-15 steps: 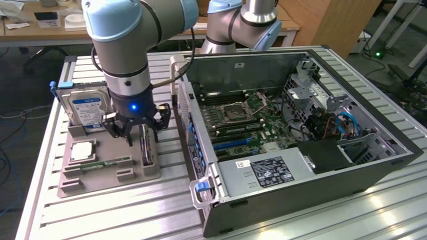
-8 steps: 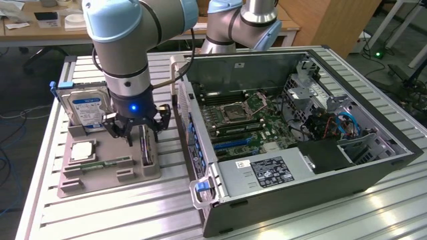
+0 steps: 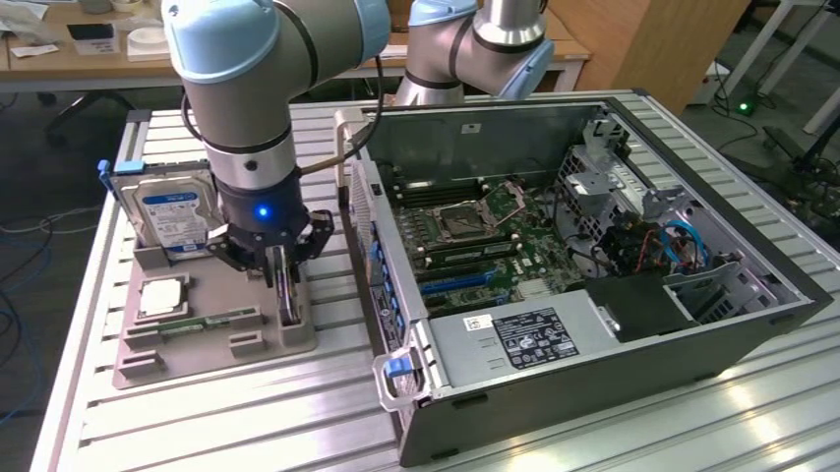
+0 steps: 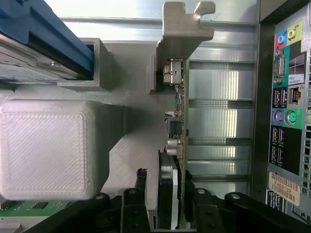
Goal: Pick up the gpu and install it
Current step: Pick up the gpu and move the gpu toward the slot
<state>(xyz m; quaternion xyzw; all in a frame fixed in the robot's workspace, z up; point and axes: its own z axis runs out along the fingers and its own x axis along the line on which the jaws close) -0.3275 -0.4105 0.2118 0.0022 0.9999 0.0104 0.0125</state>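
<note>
The hand (image 3: pixel 279 267) (image 4: pixel 169 206) stands over the gpu (image 3: pixel 285 295) (image 4: pixel 178 114), partly open, with one finger on each side of the card's upper edge. A gap shows on one side, so nothing is gripped yet. The gpu stands on edge in a slot of the grey holder (image 3: pixel 210 344), with its bracket (image 4: pixel 183 34) at the end away from the hand.

Hazards, judged from this position:
- Off-centre contact: one finger meets the card first and tilts it in the slot.
- Grip on components rather than board: parts get crushed, or the card slips.
- Snagging: the bracket sits against the holder wall, and the computer case (image 3: pixel 591 256) runs close alongside.

Surface: a ribbed, reflective aluminium tabletop (image 3: pixel 263 423) carries the holder and the case. A hard drive (image 3: pixel 171 211) stands in the holder near the hand.

Room: a desk (image 3: pixel 79 59) and a wooden cabinet (image 3: pixel 643 39) stand behind, and cables (image 3: pixel 27 236) lie on the floor.
</note>
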